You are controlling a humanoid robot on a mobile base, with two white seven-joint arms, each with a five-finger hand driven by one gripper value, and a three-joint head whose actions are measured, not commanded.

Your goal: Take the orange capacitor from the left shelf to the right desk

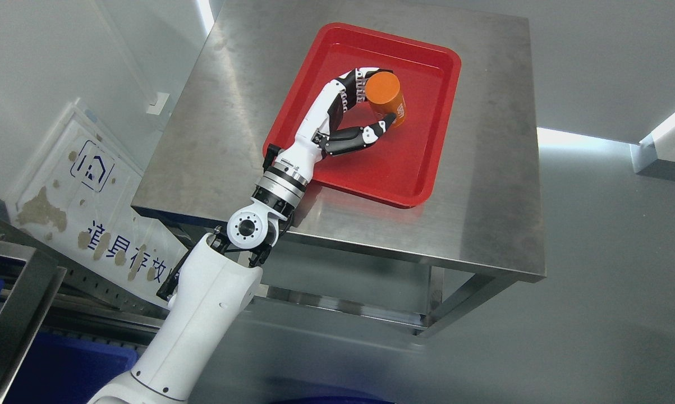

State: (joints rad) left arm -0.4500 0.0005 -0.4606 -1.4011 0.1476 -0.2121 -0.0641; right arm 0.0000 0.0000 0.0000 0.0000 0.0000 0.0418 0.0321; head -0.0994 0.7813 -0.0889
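Note:
The orange capacitor (384, 87), a short orange cylinder with white print on its side, is in the upper middle of a red tray (410, 179) on the steel desk (483, 224). My left hand (383, 98) reaches in from the lower left over the tray. Its fingers (355, 84) curl around the capacitor's far side and the thumb tip (386, 121) presses its near side, so the hand is shut on it. I cannot tell whether the capacitor rests on the tray floor or hangs just above it. The right arm is out of view.
The steel desk has an open frame below and sharp edges at front and right. A metal shelf frame (12, 303) and blue bins (62, 365) sit at the lower left. A white sign board (79, 191) leans by the wall.

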